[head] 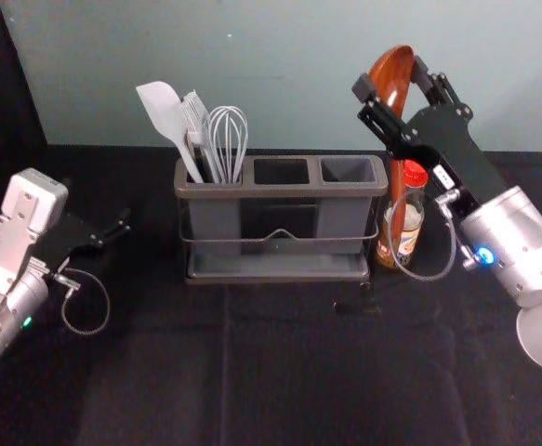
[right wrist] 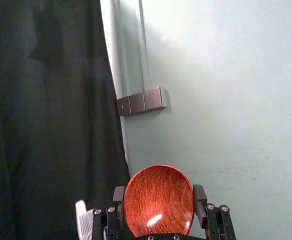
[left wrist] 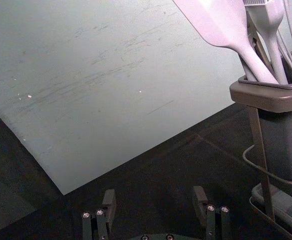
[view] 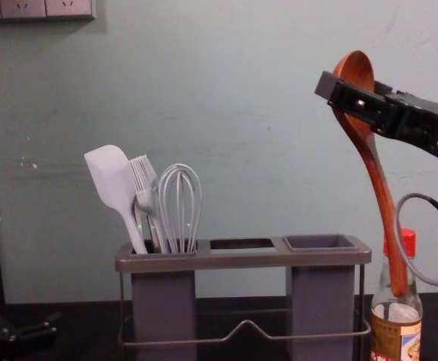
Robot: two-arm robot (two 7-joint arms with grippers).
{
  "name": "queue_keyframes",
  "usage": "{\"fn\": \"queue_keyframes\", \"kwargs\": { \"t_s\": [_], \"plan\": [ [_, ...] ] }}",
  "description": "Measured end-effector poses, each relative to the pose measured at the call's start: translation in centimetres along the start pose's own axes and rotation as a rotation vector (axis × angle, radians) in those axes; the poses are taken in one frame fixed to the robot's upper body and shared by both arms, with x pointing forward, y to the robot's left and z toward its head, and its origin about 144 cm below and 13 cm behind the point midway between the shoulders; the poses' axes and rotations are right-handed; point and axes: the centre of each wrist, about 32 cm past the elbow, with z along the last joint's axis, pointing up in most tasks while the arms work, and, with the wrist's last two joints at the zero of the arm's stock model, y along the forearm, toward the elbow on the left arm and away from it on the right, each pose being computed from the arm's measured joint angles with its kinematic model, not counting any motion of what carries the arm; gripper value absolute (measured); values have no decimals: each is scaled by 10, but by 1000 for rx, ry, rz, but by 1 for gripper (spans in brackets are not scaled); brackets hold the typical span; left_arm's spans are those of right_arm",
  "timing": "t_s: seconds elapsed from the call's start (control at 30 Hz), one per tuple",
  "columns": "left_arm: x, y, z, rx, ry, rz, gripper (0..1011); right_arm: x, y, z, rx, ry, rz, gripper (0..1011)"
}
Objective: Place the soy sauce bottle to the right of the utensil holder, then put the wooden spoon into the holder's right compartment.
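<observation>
Right end effector (head: 391,78) aloft holds wooden spoon (view: 379,180) steeply, bowl up.

Glossy, smooth wooden spoon (right wrist: 158,200); clear glass bottle (view: 385,304); matt black cloth (head: 289,362).

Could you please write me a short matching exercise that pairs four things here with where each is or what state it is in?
Things:
1. Soy sauce bottle
2. Wooden spoon
3. Whisk
4. Left gripper

Places and states:
A. Open, with nothing between its fingers
B. Standing just right of the utensil holder
C. Held up by the right gripper, bowl end uppermost
D. Standing in the holder's left compartment

Right pairs: 1-B, 2-C, 3-D, 4-A
</observation>
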Motion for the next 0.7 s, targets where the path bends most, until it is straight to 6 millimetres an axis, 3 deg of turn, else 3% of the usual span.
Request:
{"fn": "queue_keyframes", "kwargs": {
  "t_s": [0.7],
  "plan": [
    [0,0,0,0,0,0,1005,2,37,-7,62,-18,-14,837]
  ]
}}
